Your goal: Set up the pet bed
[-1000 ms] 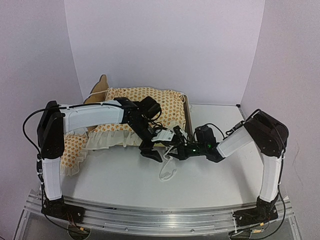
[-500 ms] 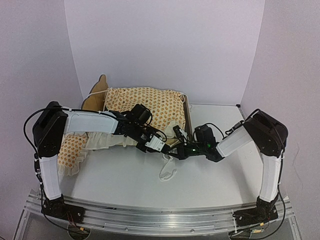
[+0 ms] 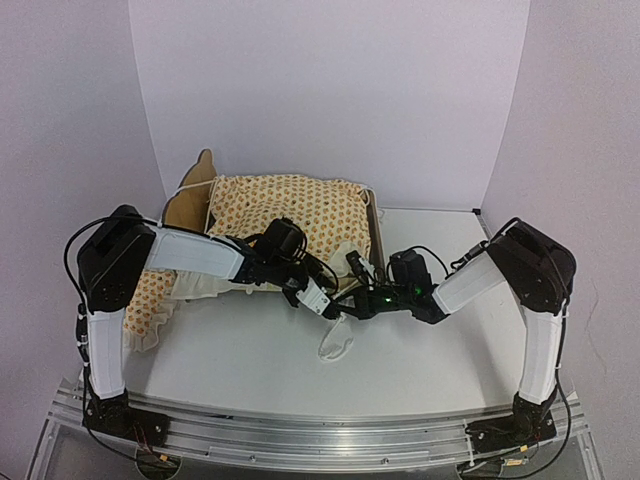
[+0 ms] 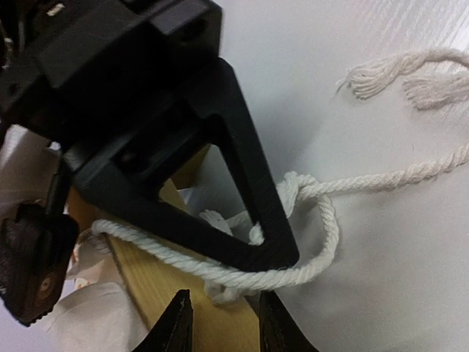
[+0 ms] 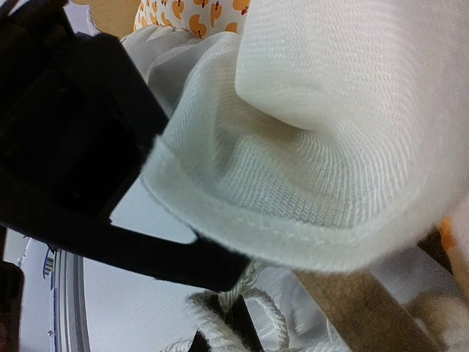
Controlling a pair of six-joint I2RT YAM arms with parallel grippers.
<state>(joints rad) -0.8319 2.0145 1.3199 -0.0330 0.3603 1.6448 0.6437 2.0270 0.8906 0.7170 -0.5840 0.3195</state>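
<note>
Right pincer (image 5: pixel 223 331) pinching limp cord (image 4: pixel 322 242); left pincer (image 4: pixel 226 326) open at the cord, in front of wood frame (image 4: pixel 143 275). Bedding (image 3: pixel 290 205) looking soft, floppy, light; frame looking stiff, its rail offering firmest hold.

A white table closed in by plain walls

A smooth white table top (image 3: pixel 250 375) is shut in on three sides by bare walls. The back wall (image 3: pixel 330 90) is seen as pale and flat, and the left wall (image 3: pixel 60 110) and the right wall (image 3: pixel 590 110) are tinted a soft lilac. A silver metal rail (image 3: pixel 320 432) with long grooves is fixed along the near edge of the table. The place is lit brightly and evenly, and only soft grey shadows are cast on the table top.
</note>
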